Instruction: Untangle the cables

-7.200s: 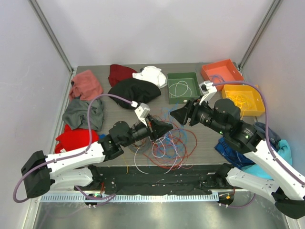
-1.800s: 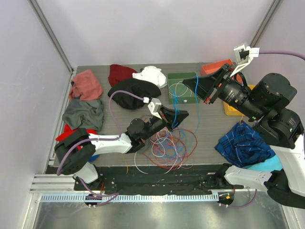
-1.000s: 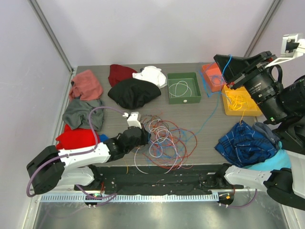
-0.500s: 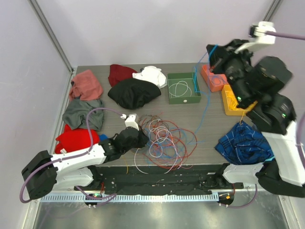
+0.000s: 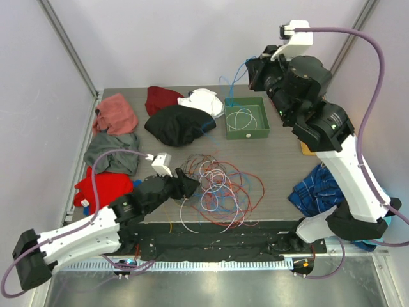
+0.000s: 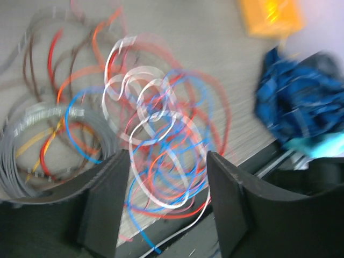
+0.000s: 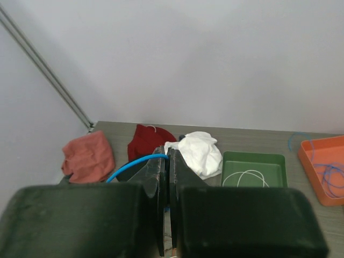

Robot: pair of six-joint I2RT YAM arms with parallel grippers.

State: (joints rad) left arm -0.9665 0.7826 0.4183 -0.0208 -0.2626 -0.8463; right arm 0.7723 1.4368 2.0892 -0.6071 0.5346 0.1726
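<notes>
The cables (image 5: 223, 188) lie in a tangle of red, blue, white and orange loops near the table's front edge; the left wrist view shows them blurred (image 6: 156, 129), with a grey coil (image 6: 21, 156) at the left. My left gripper (image 5: 188, 183) is low at the tangle's left side, its jaws (image 6: 166, 204) open over the loops and holding nothing. My right gripper (image 5: 252, 69) is raised high above the green tray (image 5: 246, 101), shut (image 7: 167, 156) on a blue cable (image 7: 134, 162) that hangs down in a curve (image 5: 228, 89).
The green tray holds a white cable (image 7: 247, 177). An orange tray (image 7: 317, 156) holds blue cables. Pink (image 5: 115, 114), dark red (image 5: 163, 97), white (image 5: 203, 101), black (image 5: 179, 123), grey (image 5: 112, 152) and red (image 5: 99, 187) garments lie back and left; blue cloth (image 5: 313, 192) lies right.
My left gripper has opened and drawn back a little to the left. The right arm has swung left from above the orange tray to above the green tray, carrying the blue cable.
</notes>
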